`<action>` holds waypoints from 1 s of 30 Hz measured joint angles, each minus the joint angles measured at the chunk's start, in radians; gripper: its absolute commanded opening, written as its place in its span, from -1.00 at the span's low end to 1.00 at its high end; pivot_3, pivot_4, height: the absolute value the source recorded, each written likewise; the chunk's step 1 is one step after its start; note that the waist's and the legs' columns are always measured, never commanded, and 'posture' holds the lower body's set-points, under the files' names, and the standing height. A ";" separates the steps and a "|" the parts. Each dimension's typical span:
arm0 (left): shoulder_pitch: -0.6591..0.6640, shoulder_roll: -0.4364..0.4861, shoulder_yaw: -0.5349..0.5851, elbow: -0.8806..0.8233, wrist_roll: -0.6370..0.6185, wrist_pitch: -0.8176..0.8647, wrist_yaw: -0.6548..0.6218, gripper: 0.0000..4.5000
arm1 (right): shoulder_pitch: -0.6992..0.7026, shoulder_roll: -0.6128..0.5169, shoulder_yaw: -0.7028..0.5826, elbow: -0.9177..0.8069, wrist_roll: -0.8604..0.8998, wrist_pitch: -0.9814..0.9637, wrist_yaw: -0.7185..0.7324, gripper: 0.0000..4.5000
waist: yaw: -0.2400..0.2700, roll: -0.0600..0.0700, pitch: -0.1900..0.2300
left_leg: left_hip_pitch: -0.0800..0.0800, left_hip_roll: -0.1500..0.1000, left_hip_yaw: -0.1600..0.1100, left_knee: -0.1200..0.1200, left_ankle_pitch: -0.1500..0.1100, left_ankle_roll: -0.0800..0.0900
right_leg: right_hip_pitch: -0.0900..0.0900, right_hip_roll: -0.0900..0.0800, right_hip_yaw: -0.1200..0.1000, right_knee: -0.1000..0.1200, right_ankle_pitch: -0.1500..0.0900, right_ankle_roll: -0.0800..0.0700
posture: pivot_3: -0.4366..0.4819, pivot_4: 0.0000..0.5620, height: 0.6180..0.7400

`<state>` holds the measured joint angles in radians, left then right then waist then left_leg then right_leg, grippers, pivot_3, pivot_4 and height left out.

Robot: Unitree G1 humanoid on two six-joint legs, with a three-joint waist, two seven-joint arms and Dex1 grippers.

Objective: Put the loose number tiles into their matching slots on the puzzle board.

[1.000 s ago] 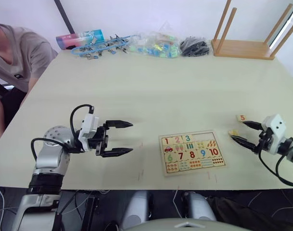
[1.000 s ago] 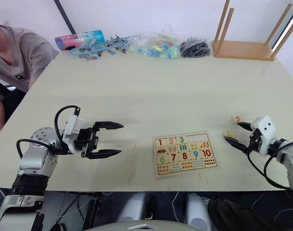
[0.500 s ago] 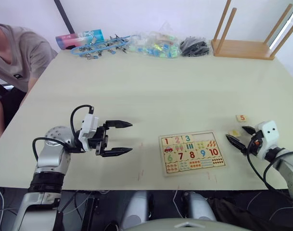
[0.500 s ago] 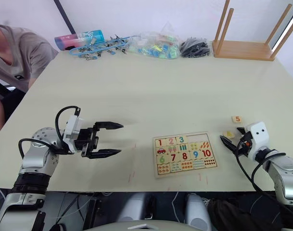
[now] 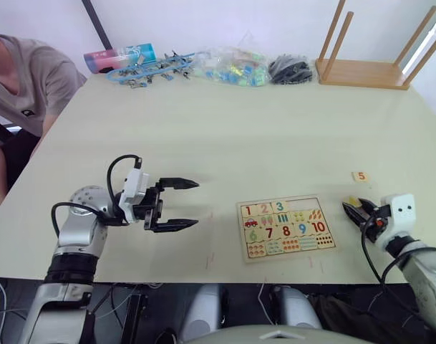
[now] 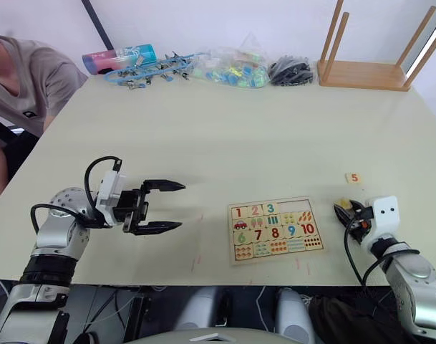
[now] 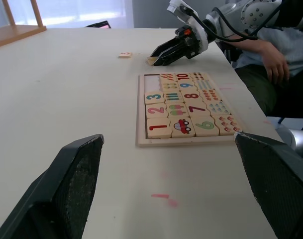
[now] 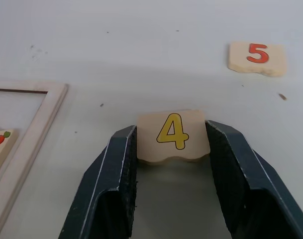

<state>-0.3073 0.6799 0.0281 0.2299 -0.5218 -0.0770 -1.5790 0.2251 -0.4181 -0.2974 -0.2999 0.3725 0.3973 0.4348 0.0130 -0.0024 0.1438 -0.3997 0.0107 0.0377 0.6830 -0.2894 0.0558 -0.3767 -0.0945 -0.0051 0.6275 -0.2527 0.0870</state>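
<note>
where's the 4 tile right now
The 4 tile lies on the table between the right gripper's two fingers, just off the puzzle board's right edge, with the 5 tile lying farther out.

A: Where's the left hand [image 5: 182, 204]?
B: Out in front, arm bent at the elbow, low over the tabletop [image 5: 225, 136]. Fingers spread wide, nothing between them.
A: And the right hand [image 8: 172, 149]?
B: Low by the near right edge, pointing in toward the middle. Its 2 fingers [image 8: 111, 179] sit tight on both sides of the no. 4 tile [image 8: 173, 134].
</note>
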 measured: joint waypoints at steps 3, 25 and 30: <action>-0.011 0.018 -0.037 0.018 -0.025 -0.019 0.000 1.00 | 0.085 0.092 0.011 -0.133 -0.009 0.046 -0.102 -0.33 | 0.000 0.000 0.000 | 0.000 0.001 0.000 -0.001 0.000 0.000 | -0.001 0.001 0.000 0.000 0.000 0.000 | -0.05 -0.47 1.00; -0.103 0.069 -0.184 0.092 -0.110 -0.090 -0.001 1.00 | 0.208 0.264 0.065 -0.363 0.006 0.192 -0.323 0.96 | 0.002 -0.005 -0.002 | -0.001 0.000 -0.013 -0.012 0.003 -0.006 | -0.002 0.006 -0.008 0.001 -0.006 -0.010 | -0.05 -0.47 1.00; -0.079 0.075 -0.182 0.074 -0.111 -0.084 -0.002 1.00 | 0.241 0.188 0.000 -0.349 0.007 0.114 -0.235 0.99 | 0.001 -0.004 -0.002 | 0.000 0.000 -0.012 -0.010 0.003 -0.005 | -0.002 0.006 -0.006 0.003 -0.006 -0.010 | -0.05 -0.47 1.00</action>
<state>-0.3859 0.7553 -0.1541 0.3041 -0.6325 -0.1609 -1.5808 0.4662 -0.2299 -0.2976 -0.6485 0.3793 0.5112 0.2002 0.0136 -0.0063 0.1423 -0.3997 0.0108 0.0255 0.6729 -0.2862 0.0504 -0.3783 -0.0883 -0.0113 0.6302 -0.2590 0.0772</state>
